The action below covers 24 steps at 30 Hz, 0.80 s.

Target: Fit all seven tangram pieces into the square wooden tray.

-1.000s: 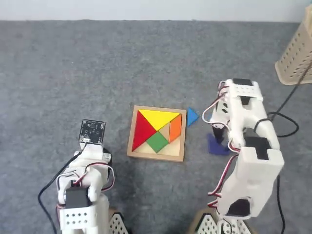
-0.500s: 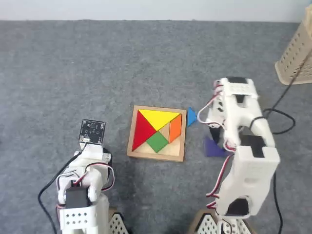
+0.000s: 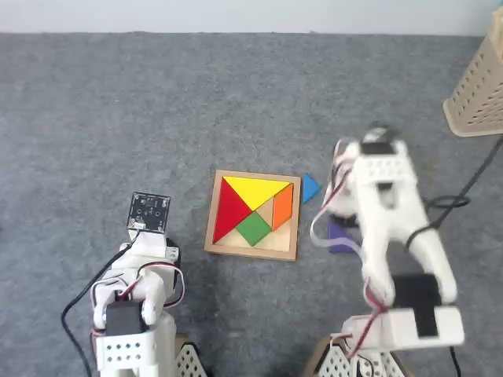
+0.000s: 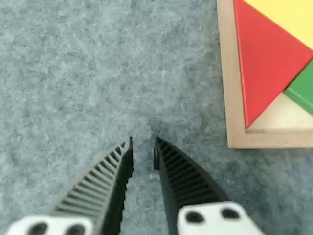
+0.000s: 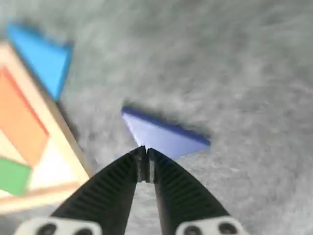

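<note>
The purple triangle point(image 5: 164, 134) lies flat on the grey carpet point(image 3: 157, 110), just right of the wooden tray point(image 3: 211, 214). Its long edge is turned away from the right gripper point(image 5: 146, 152) and its apex meets the fingertips, which are pressed together. The blue triangle point(image 3: 310, 188) lies beside the tray's far right corner. The left gripper point(image 4: 143, 143), slightly parted and empty, hangs over the carpet near the tray's near left corner.

— What do we have underneath it all?
— A grey, felt-like covering point(image 3: 157, 102) that runs across the whole surface, evenly lit, with only soft shadows.
— And along the far edge?
— We see a pale strip point(image 3: 236, 16) there; whether it is wall or bare top, we cannot tell. At the far right corner stands a beige perforated piece point(image 3: 481, 78), partly out of view.
</note>
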Tool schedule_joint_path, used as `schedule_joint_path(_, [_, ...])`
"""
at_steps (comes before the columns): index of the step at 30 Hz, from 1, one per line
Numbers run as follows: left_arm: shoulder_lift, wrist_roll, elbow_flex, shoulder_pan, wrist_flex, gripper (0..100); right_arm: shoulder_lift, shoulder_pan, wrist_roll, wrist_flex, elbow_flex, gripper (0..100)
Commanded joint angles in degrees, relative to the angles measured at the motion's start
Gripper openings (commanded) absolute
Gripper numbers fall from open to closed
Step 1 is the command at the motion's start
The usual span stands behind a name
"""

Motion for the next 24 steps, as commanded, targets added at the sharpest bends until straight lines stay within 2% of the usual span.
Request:
schedule_joint_path(1, [-1.23,0.44,-0.57,0.09,0.0,7,-4.79,-0.84,2.99,-3.21,6.51,1.3])
schedule_joint_path(4, [-1.23,0.44,-0.57,0.09,0.0,7,-3.12,2.95,3.08,-3.74,5.36,1.3])
schedule_joint_path(8, [-1.23,0.44,-0.57,0.09,0.0,7,3.21,6.46,7.38,-4.18,2.46,1.3])
schedule_joint_path(17, [-1.23,0.44,-0.57,0.09,0.0,7,19.12,12.79,11.08,-3.47,-12.92,0.9])
schedule_joint_path(21, [-1.23,0.44,-0.57,0.09,0.0,7,20.26,13.49,12.13,-3.47,-19.43,0.9])
schedule_joint_path(24, [-1.23,0.44,-0.57,0.09,0.0,7,19.74,11.38,13.71,-1.1,-23.21,0.9])
